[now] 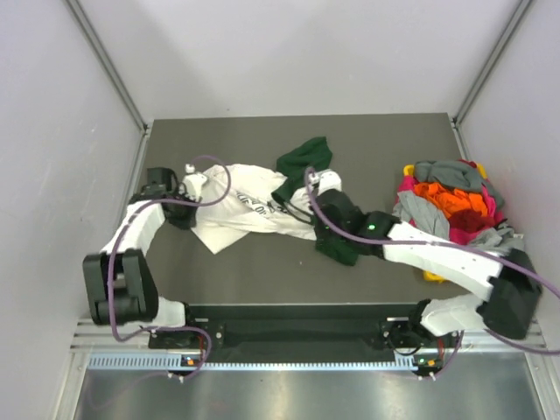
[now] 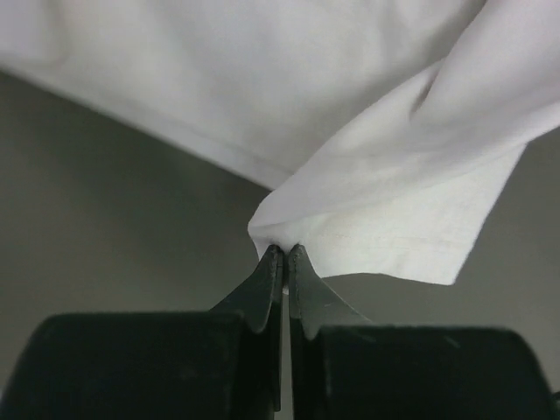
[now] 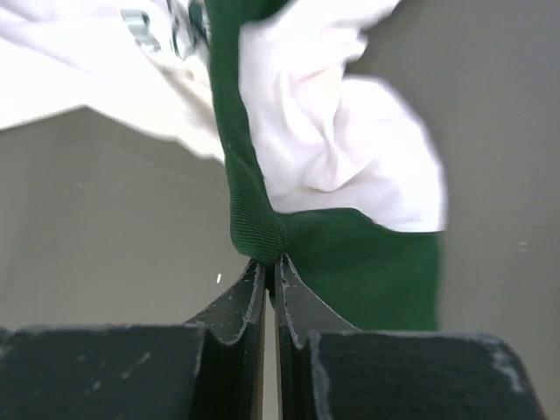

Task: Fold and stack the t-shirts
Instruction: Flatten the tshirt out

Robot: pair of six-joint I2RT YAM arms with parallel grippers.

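Note:
A white t-shirt with black lettering and dark green sleeves lies stretched across the middle of the dark table. My left gripper is shut on its white hem at the left end; the left wrist view shows the jaws pinching a white cloth corner. My right gripper is shut on the dark green collar edge at the right end; the right wrist view shows the jaws clamped on green ribbed cloth. A heap of grey, orange, red and pink t-shirts lies at the right.
The heap sits in a yellow plastic bin at the table's right edge. One green sleeve spreads toward the back, another green part lies under the right arm. Grey walls close in on the sides and back.

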